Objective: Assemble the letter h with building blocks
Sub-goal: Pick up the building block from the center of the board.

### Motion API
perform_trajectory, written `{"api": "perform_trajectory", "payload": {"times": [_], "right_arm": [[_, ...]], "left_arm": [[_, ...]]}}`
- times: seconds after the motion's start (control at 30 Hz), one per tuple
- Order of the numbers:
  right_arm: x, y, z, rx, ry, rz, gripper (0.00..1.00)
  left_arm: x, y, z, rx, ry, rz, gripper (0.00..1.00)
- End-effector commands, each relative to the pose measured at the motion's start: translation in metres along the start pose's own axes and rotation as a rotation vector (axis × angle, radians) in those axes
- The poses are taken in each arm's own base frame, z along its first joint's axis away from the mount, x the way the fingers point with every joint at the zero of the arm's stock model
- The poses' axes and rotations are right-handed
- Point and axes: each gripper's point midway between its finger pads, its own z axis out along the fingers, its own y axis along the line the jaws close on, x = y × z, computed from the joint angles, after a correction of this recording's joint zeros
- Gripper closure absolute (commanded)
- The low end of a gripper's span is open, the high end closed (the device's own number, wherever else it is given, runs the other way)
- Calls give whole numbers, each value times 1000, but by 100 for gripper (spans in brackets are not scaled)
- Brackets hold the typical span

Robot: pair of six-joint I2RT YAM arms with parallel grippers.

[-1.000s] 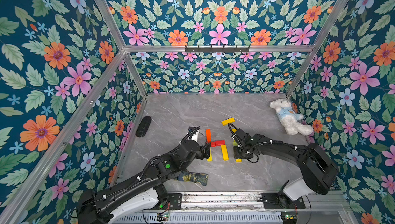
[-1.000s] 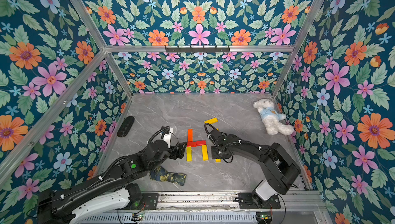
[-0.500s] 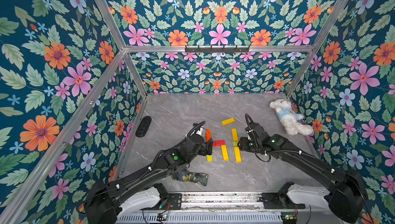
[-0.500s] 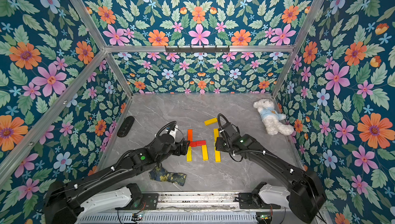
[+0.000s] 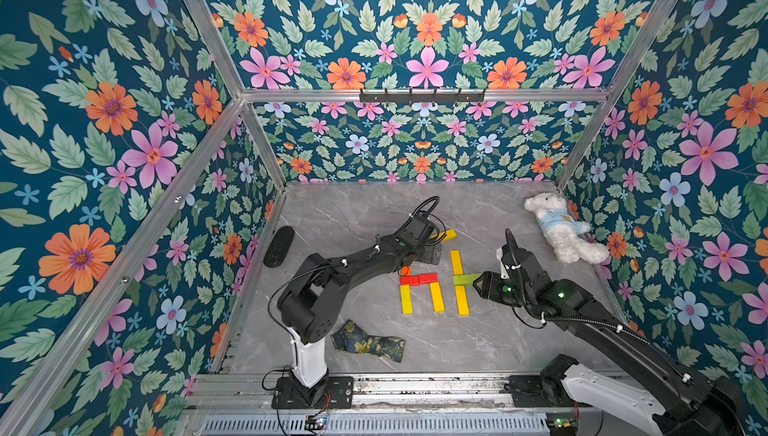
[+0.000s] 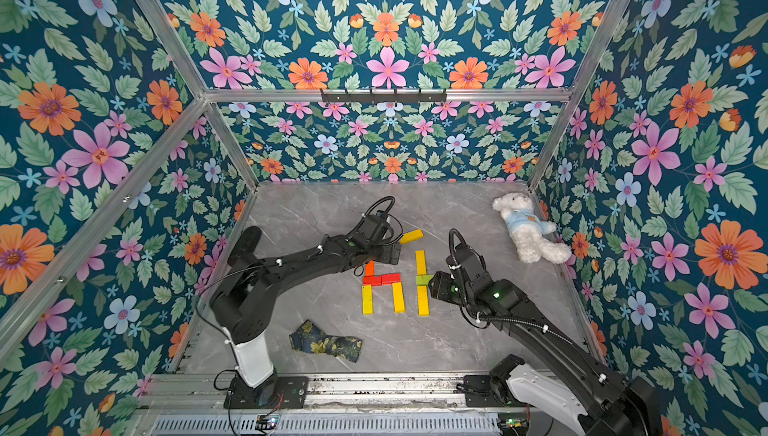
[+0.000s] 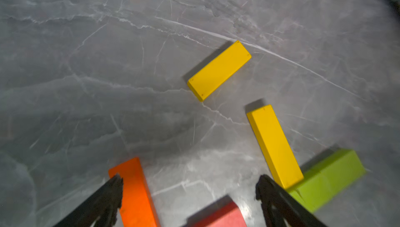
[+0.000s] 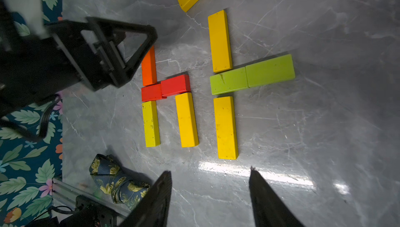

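Blocks point(image 5: 436, 296) flat mid-table point(image 5: 332, 213), orange bar point(image 8: 149, 67) over red pair point(image 8: 165, 87) and two yellow legs, green pair point(image 8: 252, 74) between two more yellows, left claw point(image 7: 190, 180) wide open, empty, by orange bar, right claw point(image 8: 210, 170) jaws apart, empty, near green pair

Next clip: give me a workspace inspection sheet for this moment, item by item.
Surface: grey marbled tabletop, no spills seen.
Job's things: an h made of orange bar, red blocks, yellow-green leg and amber leg; beside it upper yellow bar, lime green blocks, lower yellow bar; loose yellow bar lies apart, tilted.
Clutter: plush bear, floral cloth, black oval object.
Grippers: left gripper open, empty, by the orange bar; right gripper open, empty.
Cables: cable loop at left wrist; cable along right arm.
Surroundings: floral walls, aluminium frame.
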Motion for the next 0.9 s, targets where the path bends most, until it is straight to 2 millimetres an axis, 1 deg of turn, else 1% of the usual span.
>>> {"api": "perform_trajectory", "payload": {"times": [0.0, 0.03, 0.13, 0.2, 0.3, 0.4, 0.6, 0.73, 0.87], "right_arm": [[1, 4, -6, -38, -11, -8, 40], [2, 4, -8, -43, -11, -16, 40], [3, 1, -15, -43, -27, -28, 40], [2, -1, -19, -40, -41, -34, 39], [1, 0, -23, -49, -57, -37, 39], [-1, 1, -25, -55, -68, -41, 39], [-6, 4, -31, -62, -93, -43, 38], [-9, 5, -33, -68, -109, -39, 38], [-10, 4, -34, -63, -115, -33, 38]], "left_arm": [[-9, 2, 23, -36, 37, 123, 1], [-13, 2, 31, -43, 53, 143, 1], [-22, -4, 45, -27, 75, 206, 1], [-24, -5, 54, -20, 96, 233, 1], [-29, -1, 66, -39, 120, 244, 1], [-31, -2, 75, -46, 146, 266, 1], [-23, -11, 84, 6, 213, 305, 5], [-17, -11, 95, 8, 254, 321, 11], [-14, -13, 99, 19, 265, 328, 19]]}}
